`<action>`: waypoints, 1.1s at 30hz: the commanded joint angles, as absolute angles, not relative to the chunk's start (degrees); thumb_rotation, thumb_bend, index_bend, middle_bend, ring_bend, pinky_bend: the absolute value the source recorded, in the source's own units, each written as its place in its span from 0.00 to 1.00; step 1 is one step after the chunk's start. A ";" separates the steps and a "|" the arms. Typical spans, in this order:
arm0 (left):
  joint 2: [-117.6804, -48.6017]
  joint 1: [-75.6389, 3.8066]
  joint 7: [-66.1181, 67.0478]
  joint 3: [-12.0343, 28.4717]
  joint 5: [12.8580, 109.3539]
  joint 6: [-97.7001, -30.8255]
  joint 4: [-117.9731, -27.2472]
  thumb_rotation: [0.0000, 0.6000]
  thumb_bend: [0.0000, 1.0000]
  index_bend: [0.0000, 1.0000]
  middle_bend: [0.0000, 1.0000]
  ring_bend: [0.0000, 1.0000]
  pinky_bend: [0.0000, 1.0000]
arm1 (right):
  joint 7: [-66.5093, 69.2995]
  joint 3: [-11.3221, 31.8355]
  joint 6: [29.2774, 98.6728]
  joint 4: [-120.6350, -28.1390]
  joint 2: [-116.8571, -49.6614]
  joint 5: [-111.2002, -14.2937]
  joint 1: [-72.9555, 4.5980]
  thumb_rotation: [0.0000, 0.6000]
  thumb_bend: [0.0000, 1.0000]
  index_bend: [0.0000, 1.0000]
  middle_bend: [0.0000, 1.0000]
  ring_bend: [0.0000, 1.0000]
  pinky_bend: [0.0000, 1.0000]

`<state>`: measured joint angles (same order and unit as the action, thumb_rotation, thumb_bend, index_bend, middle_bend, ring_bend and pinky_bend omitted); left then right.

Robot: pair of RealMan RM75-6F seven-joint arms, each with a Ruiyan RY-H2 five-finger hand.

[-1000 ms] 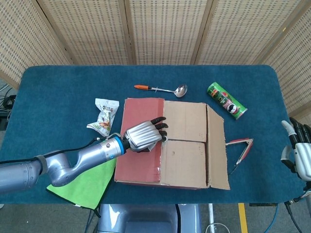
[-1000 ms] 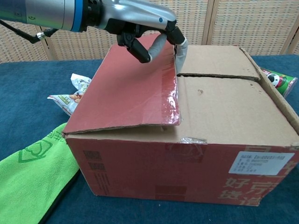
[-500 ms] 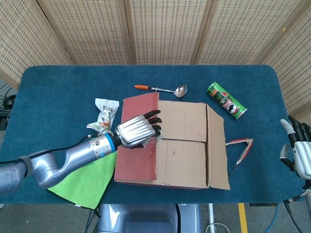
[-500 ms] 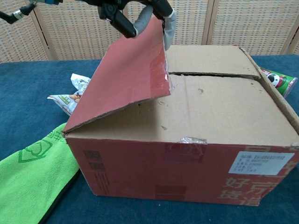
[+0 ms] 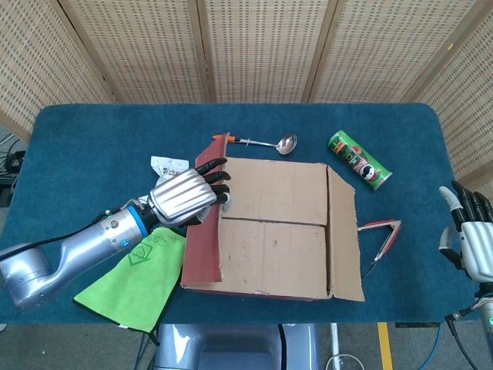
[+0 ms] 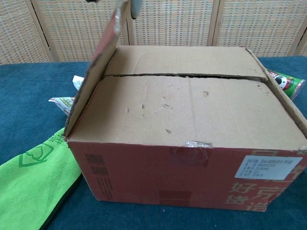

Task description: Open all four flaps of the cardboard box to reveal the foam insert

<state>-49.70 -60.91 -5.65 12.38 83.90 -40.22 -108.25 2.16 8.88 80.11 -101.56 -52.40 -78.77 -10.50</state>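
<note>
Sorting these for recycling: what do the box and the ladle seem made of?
The cardboard box: brown corrugated cardboard, matte, red printed outside, going by its torn tape and creased flaps. The ladle: shiny metal, probably steel, with an orange, likely plastic, handle tip.

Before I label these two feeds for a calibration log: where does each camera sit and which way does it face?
Head view: high above the table, looking down on the cardboard box; shows the left hand at the raised red flap, and the right hand at the right edge.
Chest view: low at table height, facing the box's front wall; no arm is clearly visible.
Shared: box, raised flap, green cloth, snack bag, chip can.
</note>
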 commanded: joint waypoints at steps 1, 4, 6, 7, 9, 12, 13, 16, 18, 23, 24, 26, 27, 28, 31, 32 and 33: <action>-47.69 -59.16 -7.08 11.94 85.23 -41.96 -108.82 0.95 0.99 0.43 0.40 0.17 0.00 | 2.06 8.95 79.96 -101.70 -52.46 -78.90 -10.68 1.00 0.85 0.00 0.00 0.00 0.00; -45.40 -57.23 -8.46 11.40 86.88 -43.98 -109.22 0.95 0.99 0.43 0.40 0.18 0.00 | 1.88 9.07 79.62 -101.91 -52.58 -79.04 -11.02 1.00 0.85 0.00 0.00 0.00 0.00; -43.99 -55.85 -9.81 11.07 88.33 -45.67 -109.37 0.95 0.98 0.43 0.40 0.18 0.00 | 1.98 9.13 79.24 -102.08 -52.64 -79.02 -11.26 1.00 0.85 0.00 0.00 0.00 0.00; -43.41 -55.27 -10.49 10.92 88.99 -46.40 -109.35 0.95 0.98 0.43 0.40 0.18 0.00 | 1.97 9.14 79.05 -102.16 -52.65 -79.00 -11.36 1.00 0.85 0.00 0.00 0.00 0.00; -42.46 -54.30 -11.46 10.73 89.65 -47.57 -109.32 0.95 0.98 0.43 0.40 0.18 0.00 | 1.86 9.16 78.84 -102.27 -52.67 -79.07 -11.53 1.00 0.85 0.00 0.00 0.00 0.00; -40.56 -52.61 -13.02 10.19 90.68 -49.24 -109.30 0.95 0.97 0.43 0.40 0.18 0.00 | 1.59 9.21 78.68 -102.50 -52.67 -79.18 -11.72 1.00 0.85 0.00 0.00 0.00 0.00; -39.93 -52.10 -13.51 10.01 91.13 -49.75 -109.30 0.95 0.97 0.43 0.40 0.18 0.00 | 1.52 9.23 78.66 -102.59 -52.64 -79.17 -11.75 1.00 0.85 0.00 0.00 0.00 0.00; -38.16 -50.58 -14.90 9.38 92.47 -51.17 -109.29 0.95 0.97 0.43 0.40 0.18 0.00 | 1.43 9.32 78.70 -102.81 -52.55 -79.13 -11.78 1.00 0.85 0.00 0.00 0.00 0.00; -37.08 -49.64 -15.86 8.80 93.35 -51.74 -109.30 0.95 0.97 0.43 0.40 0.18 0.00 | 1.44 9.33 78.73 -102.95 -52.50 -79.12 -11.76 1.00 0.85 0.00 0.00 0.00 0.00; -34.93 -48.21 -17.69 7.26 95.35 -51.29 -109.13 0.95 0.95 0.43 0.40 0.18 0.00 | 1.82 9.40 78.82 -103.08 -52.46 -78.96 -11.67 1.00 0.85 0.00 0.00 0.00 0.00; -34.54 -48.04 -17.66 6.94 95.76 -50.93 -109.01 0.95 0.94 0.43 0.40 0.18 0.00 | 1.99 9.46 78.85 -103.14 -52.42 -78.90 -11.66 1.00 0.85 0.00 0.00 0.00 0.00; -33.87 -47.73 -17.59 6.47 96.33 -50.37 -109.04 0.95 0.91 0.43 0.40 0.18 0.00 | 2.19 9.51 78.99 -103.25 -52.36 -78.99 -11.62 1.00 0.85 0.00 0.00 0.00 0.00; -33.56 -47.54 -17.52 6.21 96.47 -50.04 -109.10 0.95 0.89 0.43 0.40 0.18 0.00 | 2.19 9.51 79.06 -103.28 -52.33 -79.08 -11.59 1.00 0.85 0.00 0.00 0.00 0.00; -33.30 -47.36 -17.43 6.01 96.51 -49.73 -109.18 0.95 0.87 0.43 0.40 0.18 0.00 | 2.19 9.46 79.08 -103.31 -52.30 -79.15 -11.56 1.00 0.85 0.00 0.00 0.00 0.00; -33.15 -46.92 -16.88 5.67 96.07 -48.89 -109.24 0.95 0.73 0.43 0.40 0.18 0.00 | 2.17 9.27 79.10 -103.40 -52.28 -79.27 -11.43 1.00 0.85 0.00 0.00 0.00 0.00; -33.30 -46.73 -16.64 5.65 95.69 -48.77 -109.24 0.95 0.67 0.43 0.40 0.18 0.00 | 2.16 9.21 79.19 -103.47 -52.27 -79.29 -11.34 1.00 0.85 0.00 0.00 0.00 0.00; -33.57 -46.51 -16.34 5.69 95.22 -48.81 -109.23 0.95 0.63 0.43 0.40 0.18 0.00 | 2.14 9.13 79.32 -103.58 -52.24 -79.35 -11.22 1.00 0.85 0.00 0.00 0.00 0.00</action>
<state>-33.33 -46.78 -16.66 5.73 95.65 -48.89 -109.23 2.15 9.18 79.26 -103.53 -52.25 -79.32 -11.27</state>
